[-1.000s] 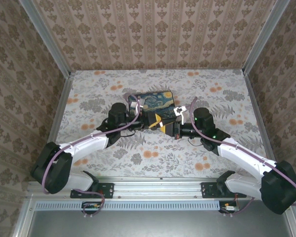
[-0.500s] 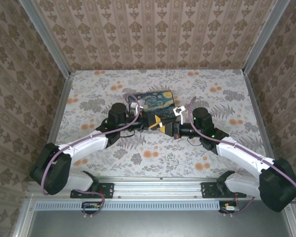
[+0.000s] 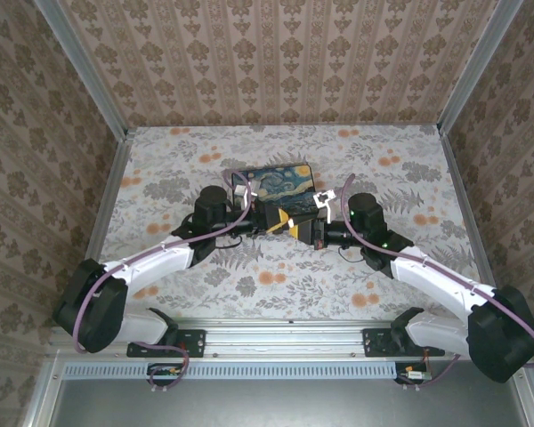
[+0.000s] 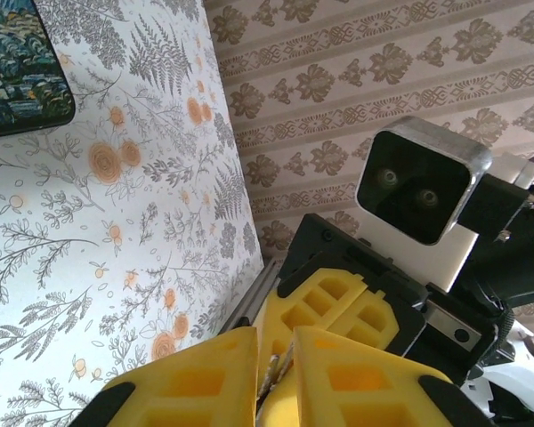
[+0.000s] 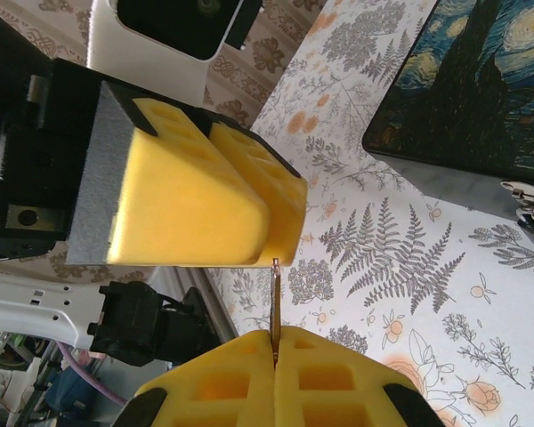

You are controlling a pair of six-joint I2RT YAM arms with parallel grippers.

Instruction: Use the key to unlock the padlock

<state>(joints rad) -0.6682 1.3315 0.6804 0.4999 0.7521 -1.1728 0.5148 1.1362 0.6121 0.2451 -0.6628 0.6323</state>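
Right gripper pinches the key between shut yellow fingers. The thin dark blade stands out of the seam and reaches up to the left gripper, which meets it nose to nose just in front of the black box with the starry-night lid. Seen from the left wrist, that gripper's jaws are drawn to a narrow slit with the far end of the key inside it; whether its pads actually press the metal cannot be told. A small silvery fitting that looks to be the padlock shows at the near edge of the box, over the flowered cloth, apart from both grippers; whether it hangs from the box or lies loose is unclear. By the look of it, the step in hand is a hand-to-hand re-grip of the key above the cloth, with insertion not yet begun. The next move would call for one gripper to own the key firmly by its head with the blade left bare. The other would have to let go cleanly without tugging the sliver askew, and the freed arm would steady the padlock so the blade can be lined up with the keyway.
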